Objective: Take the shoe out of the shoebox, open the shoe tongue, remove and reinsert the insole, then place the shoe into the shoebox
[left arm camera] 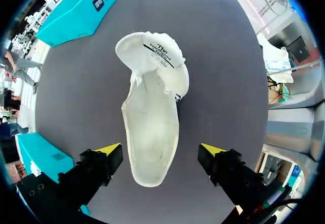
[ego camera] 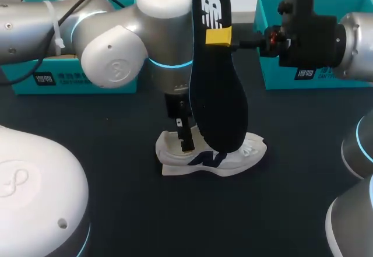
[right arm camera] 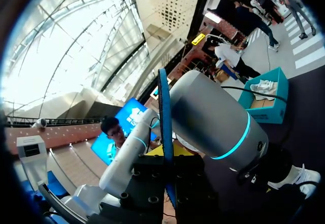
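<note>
Risk: insole (ego camera: 218, 94), pinched only near its upper end by the right tool (ego camera: 220, 37), hangs long over the shoe (left arm camera: 152, 132) and may buckle at the collar. The shoe could skid, since the left tool (left arm camera: 161, 152) stands wide astride the heel, gripping nothing. Shoe white, tongue folded back, upright on the dark tabletop (ego camera: 116, 210).

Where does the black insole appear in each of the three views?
Head view: insole upright at the middle, above the white shoe.
Left wrist view: not in it.
Right wrist view: insole edge-on, between its own jaws.
Shared landmark: the white shoe.
</note>
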`<state>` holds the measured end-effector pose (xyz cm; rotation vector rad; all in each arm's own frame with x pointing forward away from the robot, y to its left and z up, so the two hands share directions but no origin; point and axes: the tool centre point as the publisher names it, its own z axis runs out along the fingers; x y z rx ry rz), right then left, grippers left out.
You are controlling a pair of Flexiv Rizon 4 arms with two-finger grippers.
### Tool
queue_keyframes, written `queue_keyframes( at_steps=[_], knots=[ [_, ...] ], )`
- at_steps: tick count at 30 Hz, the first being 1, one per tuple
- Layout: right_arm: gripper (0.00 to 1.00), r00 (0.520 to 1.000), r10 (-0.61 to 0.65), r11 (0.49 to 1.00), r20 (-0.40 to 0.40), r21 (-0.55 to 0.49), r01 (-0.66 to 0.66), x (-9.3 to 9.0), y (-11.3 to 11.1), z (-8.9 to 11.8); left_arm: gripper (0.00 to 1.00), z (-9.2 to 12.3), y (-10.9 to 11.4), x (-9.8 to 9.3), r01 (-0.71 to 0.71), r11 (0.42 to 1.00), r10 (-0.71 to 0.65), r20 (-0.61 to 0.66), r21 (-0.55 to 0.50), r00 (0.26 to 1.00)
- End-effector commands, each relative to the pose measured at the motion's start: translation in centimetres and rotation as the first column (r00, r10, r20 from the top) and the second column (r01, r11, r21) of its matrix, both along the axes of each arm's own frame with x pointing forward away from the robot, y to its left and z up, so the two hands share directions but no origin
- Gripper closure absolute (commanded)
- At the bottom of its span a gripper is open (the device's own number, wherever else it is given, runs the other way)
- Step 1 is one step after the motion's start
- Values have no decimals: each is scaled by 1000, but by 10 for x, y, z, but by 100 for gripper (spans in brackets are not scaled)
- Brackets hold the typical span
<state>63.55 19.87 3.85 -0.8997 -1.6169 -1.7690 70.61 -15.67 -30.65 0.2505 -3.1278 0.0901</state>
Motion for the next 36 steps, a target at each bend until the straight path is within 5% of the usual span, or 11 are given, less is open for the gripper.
queue_keyframes(
  at_steps=[1,10,17,36],
  knots=[
    [100,1000,-1,1000,-1,0,1,1,4,0,0,-1,0,3,4,1000,-5,-19,-25,1000],
    [100,1000,-1,1000,-1,0,1,1,4,0,0,9,6,39,19,999,-20,-25,-36,999],
    [100,1000,-1,1000,-1,0,1,1,4,0,0,-4,-5,62,71,996,-71,-4,-44,997],
    [100,1000,-1,1000,-1,0,1,1,4,0,1,-54,-35,64,121,992,-121,0,-48,993]
  ],
)
